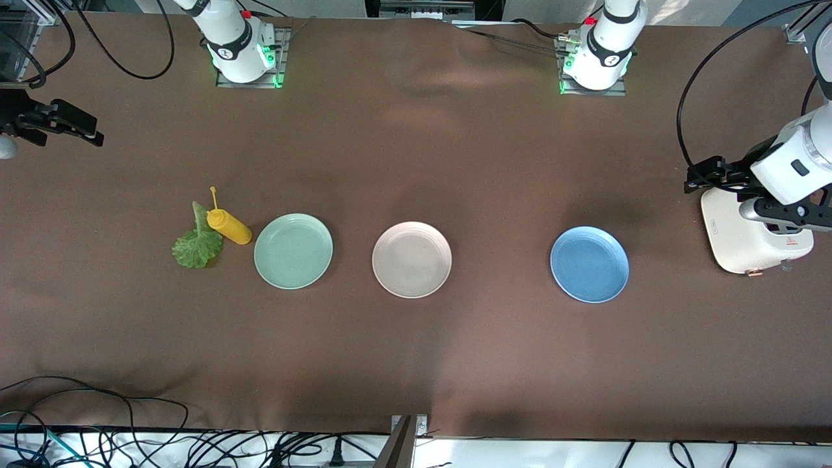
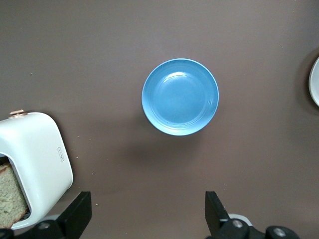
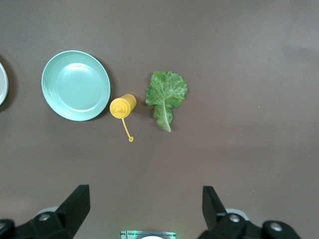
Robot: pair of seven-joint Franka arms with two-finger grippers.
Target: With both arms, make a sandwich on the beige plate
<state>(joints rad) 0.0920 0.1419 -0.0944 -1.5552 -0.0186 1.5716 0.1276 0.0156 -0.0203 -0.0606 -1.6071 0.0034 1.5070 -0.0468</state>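
Note:
The beige plate (image 1: 411,259) lies empty mid-table between a mint-green plate (image 1: 293,250) and a blue plate (image 1: 589,264). Its rim shows in the left wrist view (image 2: 315,79) and the right wrist view (image 3: 2,84). A green lettuce leaf (image 1: 197,246) (image 3: 165,94) lies flat toward the right arm's end. A brown bread slice (image 2: 10,194) stands in a white toaster (image 1: 747,234) (image 2: 35,164). My left gripper (image 1: 705,174) (image 2: 148,214) is open and empty, raised beside the toaster. My right gripper (image 1: 65,123) (image 3: 146,209) is open and empty, raised at the right arm's table end.
A yellow squeeze bottle (image 1: 229,226) (image 3: 122,107) lies on its side between the lettuce and the mint-green plate (image 3: 76,85). The blue plate (image 2: 180,96) is empty. Cables hang along the table edge nearest the front camera (image 1: 130,416).

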